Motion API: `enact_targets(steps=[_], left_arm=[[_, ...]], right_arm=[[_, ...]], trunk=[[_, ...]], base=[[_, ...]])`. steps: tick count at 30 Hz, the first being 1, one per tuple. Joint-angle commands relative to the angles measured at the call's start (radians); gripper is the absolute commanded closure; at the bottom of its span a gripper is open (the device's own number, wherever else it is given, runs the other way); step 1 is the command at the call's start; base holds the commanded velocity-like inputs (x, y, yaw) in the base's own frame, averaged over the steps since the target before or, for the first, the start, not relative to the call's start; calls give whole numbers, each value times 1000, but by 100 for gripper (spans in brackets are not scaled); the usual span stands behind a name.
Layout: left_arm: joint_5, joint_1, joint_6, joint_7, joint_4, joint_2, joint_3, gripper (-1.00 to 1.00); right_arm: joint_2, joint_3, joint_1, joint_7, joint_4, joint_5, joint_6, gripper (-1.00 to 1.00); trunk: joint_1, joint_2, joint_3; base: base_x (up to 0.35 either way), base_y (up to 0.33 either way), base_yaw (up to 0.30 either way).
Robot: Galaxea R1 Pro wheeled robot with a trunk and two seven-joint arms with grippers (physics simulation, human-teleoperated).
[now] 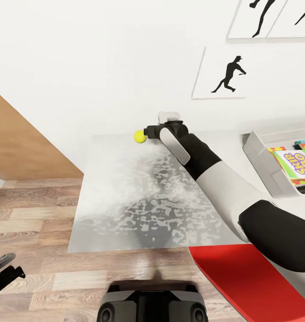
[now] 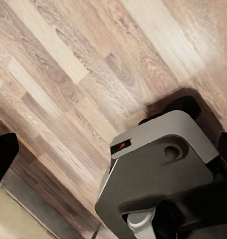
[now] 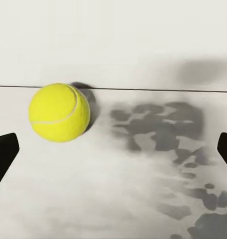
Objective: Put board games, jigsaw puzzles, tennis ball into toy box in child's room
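A bright yellow tennis ball [image 1: 140, 136], round and fuzzy with a pale curved seam, is being seen resting on the far edge of the worktop [image 1: 125, 201], close against the white wall [image 1: 103, 67]. The worktop is flat and pale grey, mottled with darker speckled patches. The right gripper [image 1: 148, 132] is being held spread wide just beside the ball, nothing being gripped; in the right wrist view the ball [image 3: 59, 112] is lying ahead between the dark fingertips [image 3: 3, 154], nearer one side. A grey toy box [image 1: 268, 165] holding colourful board games [image 1: 295, 163] is sitting at the right. The left gripper [image 1: 7, 267] is hanging low over the wooden floor [image 1: 36, 210], its opening not being discernible
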Motion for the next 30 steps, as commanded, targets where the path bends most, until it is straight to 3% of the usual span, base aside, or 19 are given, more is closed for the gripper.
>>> enact_targets(steps=[1, 2, 3, 7, 10, 19, 30], left_arm=[[-81, 13, -3, -72, 15, -13, 0, -100], [-121, 17, -5, -113, 25, -18, -1, -100], [-186, 24, -10, -187, 54, -27, 0, -100], [-278, 33, -38, -312, 146, -41, 2, -100], [-301, 36, -63, -344, 176, -44, -1, -100], [-311, 37, -79, -372, 190, -46, -5, -100], [-310, 38, -114, -374, 191, -47, -10, -100]], right_arm=[[0, 2, 0, -10, 2, -10, -5, -100], [0, 2, 1, -10, 2, -10, -8, -100], [0, 3, 1, -10, 3, -10, -10, -100], [0, 3, 1, -11, 3, -9, -10, -100], [0, 3, 1, -11, 2, -9, -9, -100], [-1, -7, 1, -15, 10, -11, -9, -100], [-5, -12, -1, -13, 31, -8, -11, -100]], trunk=[[1, -2, -1], [1, -2, -1], [1, -2, -1], [1, -2, -1], [1, -2, -1], [1, -2, -1], [1, -2, -1]], base=[[0, 0, 0], [0, 0, 0], [0, 50, 0], [0, 179, 0], [0, 291, 0], [7, 307, 0], [97, 72, 0]])
